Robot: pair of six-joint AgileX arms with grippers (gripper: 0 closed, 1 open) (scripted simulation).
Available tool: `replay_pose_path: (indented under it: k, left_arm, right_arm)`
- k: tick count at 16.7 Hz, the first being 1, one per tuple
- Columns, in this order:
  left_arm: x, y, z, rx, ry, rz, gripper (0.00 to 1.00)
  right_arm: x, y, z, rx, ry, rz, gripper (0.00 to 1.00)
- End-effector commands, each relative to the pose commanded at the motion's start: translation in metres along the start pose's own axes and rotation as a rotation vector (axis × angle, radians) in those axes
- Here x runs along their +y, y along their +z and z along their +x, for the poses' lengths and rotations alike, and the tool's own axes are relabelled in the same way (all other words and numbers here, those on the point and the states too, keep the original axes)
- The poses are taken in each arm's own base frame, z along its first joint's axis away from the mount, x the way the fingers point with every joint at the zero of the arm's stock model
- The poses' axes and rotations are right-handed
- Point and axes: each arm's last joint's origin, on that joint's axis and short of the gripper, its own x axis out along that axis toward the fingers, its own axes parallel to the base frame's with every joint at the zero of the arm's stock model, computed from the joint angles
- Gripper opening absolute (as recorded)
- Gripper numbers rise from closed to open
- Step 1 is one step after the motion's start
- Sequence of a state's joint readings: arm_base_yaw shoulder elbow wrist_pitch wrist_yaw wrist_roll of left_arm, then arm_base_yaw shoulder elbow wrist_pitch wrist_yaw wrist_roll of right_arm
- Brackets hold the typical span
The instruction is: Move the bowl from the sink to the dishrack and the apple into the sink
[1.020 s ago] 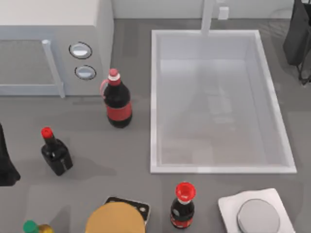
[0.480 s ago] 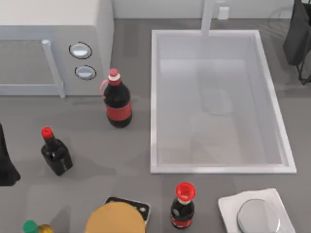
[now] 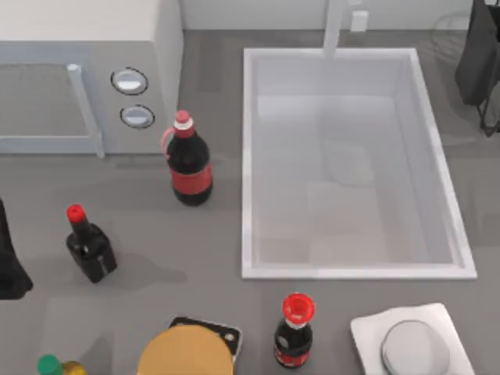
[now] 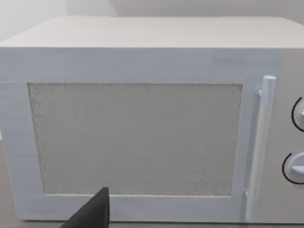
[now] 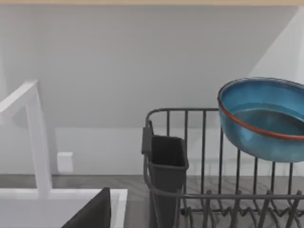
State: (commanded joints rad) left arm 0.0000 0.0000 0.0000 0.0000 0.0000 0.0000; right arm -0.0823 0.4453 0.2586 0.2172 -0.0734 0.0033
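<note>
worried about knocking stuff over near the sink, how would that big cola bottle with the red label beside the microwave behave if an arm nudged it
The cola bottle stands upright, tall and narrow, so a nudge near its cap would probably tip it. Its body looks round and glossy, so it may roll once down and slip in a grip. It appears full of dark liquid, so likely fairly heavy.

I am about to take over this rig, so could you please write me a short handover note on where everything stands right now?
Left arm: parked at the table's left edge, facing the microwave.
Right arm: at the table's far right, by the dishrack.
Bowl: in the right wrist view it is above the dishrack, tilted; whether it is held or resting, I cannot tell.
Sink: no bowl in it.
Left: confirm the bowl is settled, then find the apple and move it into the sink.
</note>
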Motion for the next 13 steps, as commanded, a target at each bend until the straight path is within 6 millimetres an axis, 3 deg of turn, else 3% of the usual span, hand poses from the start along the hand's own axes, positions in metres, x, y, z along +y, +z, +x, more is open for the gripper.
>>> replay_pose_path:
  k: [3, 7, 13]
  left_arm:
    - [0.0, 0.0, 0.0, 0.0, 0.0, 0.0, 1.0]
    - [0.0, 0.0, 0.0, 0.0, 0.0, 0.0, 1.0]
    - [0.0, 0.0, 0.0, 0.0, 0.0, 0.0, 1.0]
  right_arm:
    - [0.005, -0.032, -0.022, 0.01, 0.001, 0.003, 1.0]
    - [0.008, -0.063, -0.033, 0.025, 0.006, 0.006, 1.0]
    - [0.009, -0.069, -0.034, 0.03, 0.007, 0.006, 1.0]
